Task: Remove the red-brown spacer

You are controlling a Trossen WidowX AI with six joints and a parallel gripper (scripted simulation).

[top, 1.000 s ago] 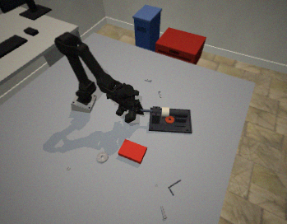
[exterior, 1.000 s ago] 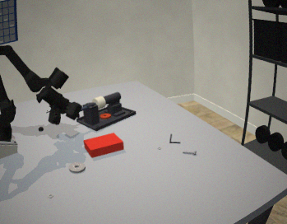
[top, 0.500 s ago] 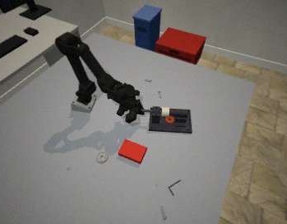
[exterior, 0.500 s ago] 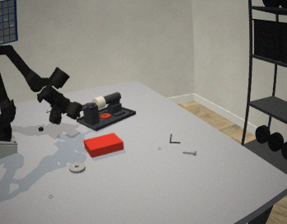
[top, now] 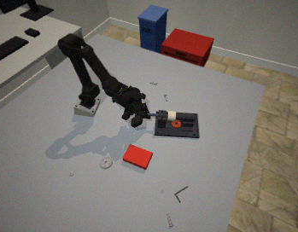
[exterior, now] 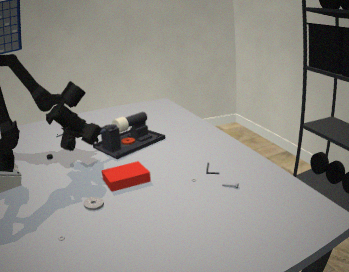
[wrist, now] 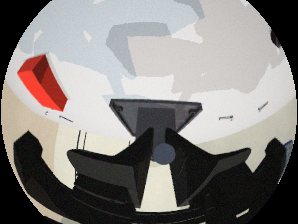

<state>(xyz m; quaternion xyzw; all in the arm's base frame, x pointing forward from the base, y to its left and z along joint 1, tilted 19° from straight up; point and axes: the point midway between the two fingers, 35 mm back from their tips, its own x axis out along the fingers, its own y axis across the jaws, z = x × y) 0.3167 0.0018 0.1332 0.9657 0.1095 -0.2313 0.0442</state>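
The dark fixture base plate (top: 191, 132) (exterior: 152, 137) lies mid-table. The big housing block (top: 187, 118) (exterior: 136, 119) stands at its far end and a small support block (top: 161, 120) (exterior: 111, 138) at the near end. A white spacer (top: 171, 115) (exterior: 121, 122) sits on the shaft between them. The red-brown spacer (top: 176, 124) (exterior: 127, 141) lies flat on the base plate, off the shaft. The thin shaft (top: 152, 114) (wrist: 164, 153) sticks out of the support block toward the arm. My gripper (top: 142, 116) (exterior: 89, 133) (wrist: 159, 131) is shut on the shaft's outer end.
A flat red box (top: 137, 156) (exterior: 126, 175) (wrist: 41, 83) lies in front of the fixture, with a washer (top: 106, 163) (exterior: 93, 203) beside it. An Allen key (top: 179, 194) (exterior: 211, 170) and a screw (top: 169, 219) (exterior: 233, 185) lie further off. A blue cabinet (top: 153, 27) and a red toolbox (top: 188, 46) stand behind the table.
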